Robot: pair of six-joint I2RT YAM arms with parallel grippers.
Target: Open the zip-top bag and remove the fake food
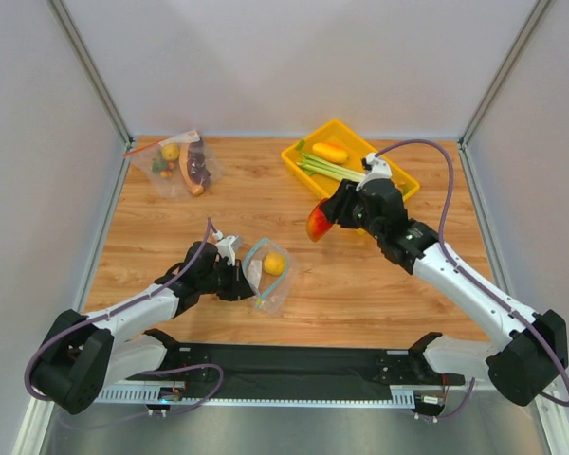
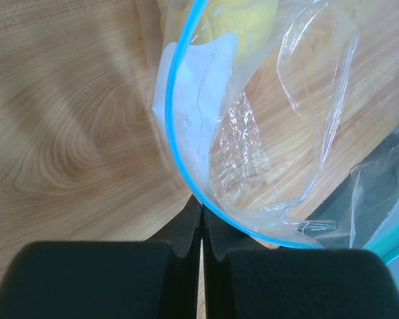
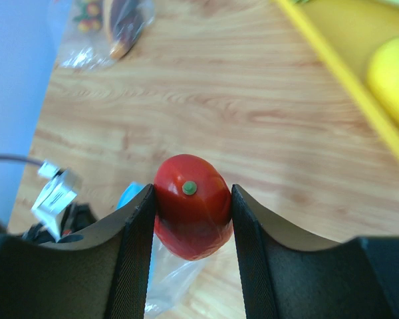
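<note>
The zip-top bag (image 1: 266,277) lies on the wood in front of the left arm, its light-blue zip strip (image 2: 176,143) curved open. A round yellow piece of fake food (image 1: 274,263) sits inside it, seen at the top of the left wrist view (image 2: 243,23). My left gripper (image 1: 239,281) is shut, fingertips pinched at the bag's blue rim (image 2: 201,205). My right gripper (image 1: 324,220) hangs above the table middle, shut on a red-orange fruit (image 1: 317,224). The fruit (image 3: 191,216) is squeezed between both pads, its green stem dot facing the camera.
A yellow tray (image 1: 358,136) at the back right holds a long green-white leek (image 1: 327,169) and an orange-yellow piece (image 1: 330,152); its rim (image 3: 329,65) shows in the right wrist view. A second clear bag (image 1: 175,166) with toy pieces lies back left. A black mat (image 1: 284,365) lines the near edge.
</note>
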